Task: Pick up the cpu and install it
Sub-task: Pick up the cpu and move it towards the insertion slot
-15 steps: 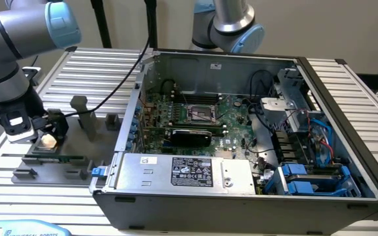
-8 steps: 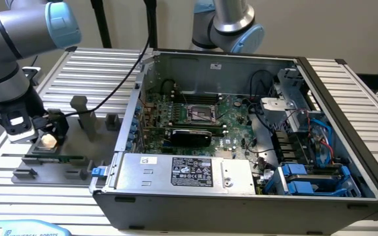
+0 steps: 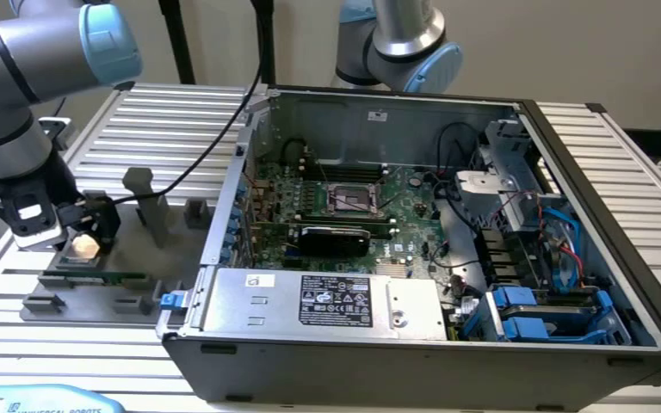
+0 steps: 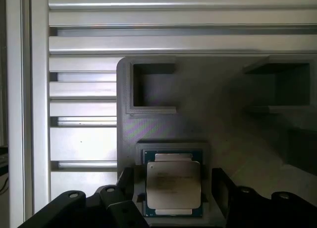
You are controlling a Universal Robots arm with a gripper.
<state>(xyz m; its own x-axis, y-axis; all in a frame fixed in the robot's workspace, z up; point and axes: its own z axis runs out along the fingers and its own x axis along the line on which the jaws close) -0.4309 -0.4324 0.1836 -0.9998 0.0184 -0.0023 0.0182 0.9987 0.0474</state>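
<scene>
The jaws stand wide apart, one on either side of the cpu (image 4: 173, 186). It lies flat between them in a recessed seat of the grey fixture block (image 4: 218, 129), probably to keep it square for gripping. The motherboard socket (image 3: 351, 200) is well away from the jaws.

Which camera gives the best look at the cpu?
The wrist view: the cpu lies close, straight below, metal lid and print visible. In the exterior view the cpu is a small pale patch under the gripper.
</scene>
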